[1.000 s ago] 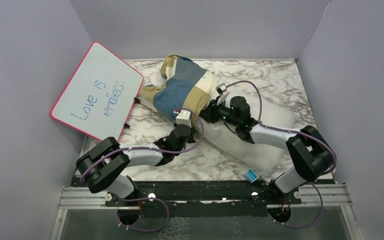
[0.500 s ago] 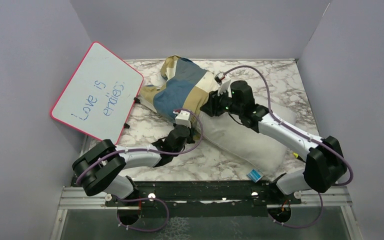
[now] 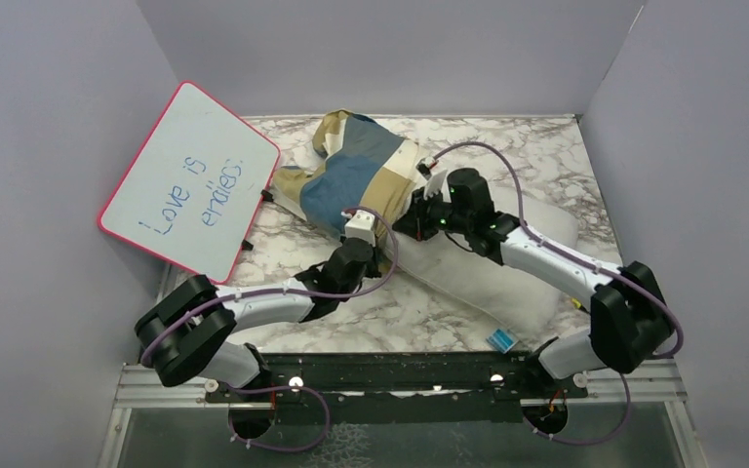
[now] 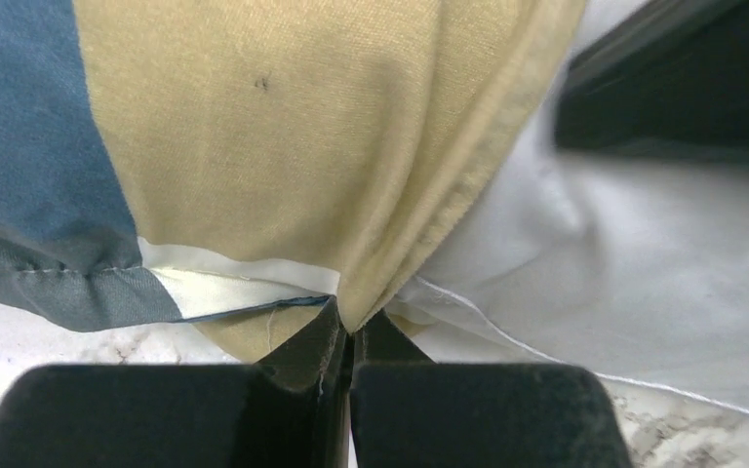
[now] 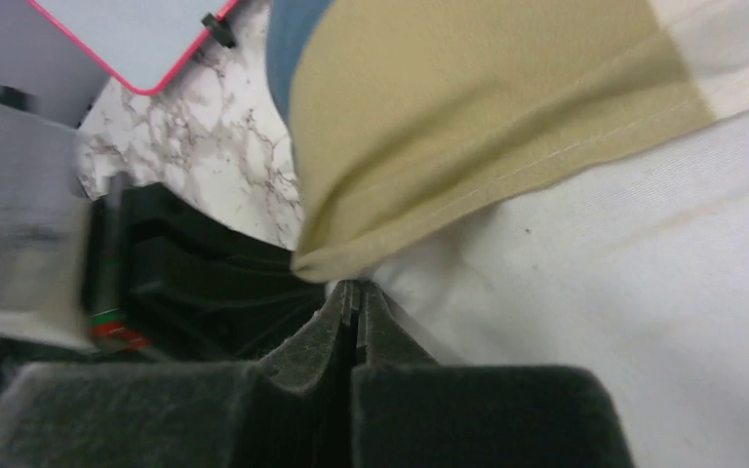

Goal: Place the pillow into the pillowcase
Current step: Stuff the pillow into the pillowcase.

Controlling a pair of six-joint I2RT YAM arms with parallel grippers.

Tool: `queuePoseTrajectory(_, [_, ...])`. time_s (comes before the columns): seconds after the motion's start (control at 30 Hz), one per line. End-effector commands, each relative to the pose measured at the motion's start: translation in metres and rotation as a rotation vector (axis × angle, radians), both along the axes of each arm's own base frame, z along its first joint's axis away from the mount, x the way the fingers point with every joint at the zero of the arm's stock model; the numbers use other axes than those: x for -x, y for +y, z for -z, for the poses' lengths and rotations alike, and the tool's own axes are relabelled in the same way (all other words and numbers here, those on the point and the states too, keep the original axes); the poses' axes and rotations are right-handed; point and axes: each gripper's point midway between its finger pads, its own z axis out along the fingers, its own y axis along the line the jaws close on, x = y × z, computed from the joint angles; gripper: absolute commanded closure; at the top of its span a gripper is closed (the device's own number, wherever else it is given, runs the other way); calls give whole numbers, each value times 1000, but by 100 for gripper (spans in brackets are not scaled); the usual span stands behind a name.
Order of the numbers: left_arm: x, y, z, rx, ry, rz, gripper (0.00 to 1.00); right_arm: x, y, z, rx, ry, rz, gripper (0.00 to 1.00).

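A: Checking grips, nearest first: left claw (image 4: pixel 351 336) is clamped on the pillowcase (image 3: pixel 351 171) hem. Right claw (image 5: pixel 356 302) is closed at the same hem; catch unconfirmed.
B: Where is the pillow (image 3: pixel 453 275)?
A: On the counter (image 3: pixel 390 317), centre-right of frame, its upper-left end under the hem.
B: Risk?
A: If the right claw missed, pulling loads one side only and the hem bunches.

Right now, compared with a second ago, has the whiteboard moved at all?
No. The whiteboard sits exactly where it was, with its pink-rimmed corners lining up against the left wall just as before.
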Motion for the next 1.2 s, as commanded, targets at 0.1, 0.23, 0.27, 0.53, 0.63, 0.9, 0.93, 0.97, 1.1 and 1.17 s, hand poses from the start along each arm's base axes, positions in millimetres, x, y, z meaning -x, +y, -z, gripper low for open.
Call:
queuePoseTrajectory(0.1, [27, -33, -68, 208, 13, 121, 100, -28, 11, 50, -167, -18, 132, 99])
queuePoseTrajectory(0.23, [57, -47, -24, 286, 67, 89, 100, -25, 5, 73, -234, -12, 206, 100])
queuePoseTrajectory(0.27, [58, -52, -10, 256, 90, 93, 100, -25, 3, 77, -238, -13, 219, 99])
queuePoseTrajectory(0.53, [51, -67, -2, 186, 69, 120, 89, -13, -15, 61, -197, -59, 246, 92])
queuePoseTrajectory(0.63, [51, -57, -14, 195, 40, 102, 74, -2, -27, 40, -134, -100, 224, 77])
queuePoseTrajectory(0.9, [52, -43, -62, 252, -48, 102, 55, 13, -56, -20, 39, -192, 187, 46])
queuePoseTrajectory(0.93, [52, -42, -69, 263, -56, 98, 54, 13, -59, -26, 66, -194, 179, 45])
queuePoseTrajectory(0.97, [51, -41, -74, 267, -63, 94, 53, 11, -60, -33, 80, -201, 173, 45])
queuePoseTrajectory(1.1, [52, -42, -81, 274, -61, 93, 51, -4, -66, -52, 123, -209, 183, 45])
queuePoseTrajectory(1.17, [55, -46, -82, 282, -50, 118, 49, -20, -74, -60, 108, -223, 206, 44])
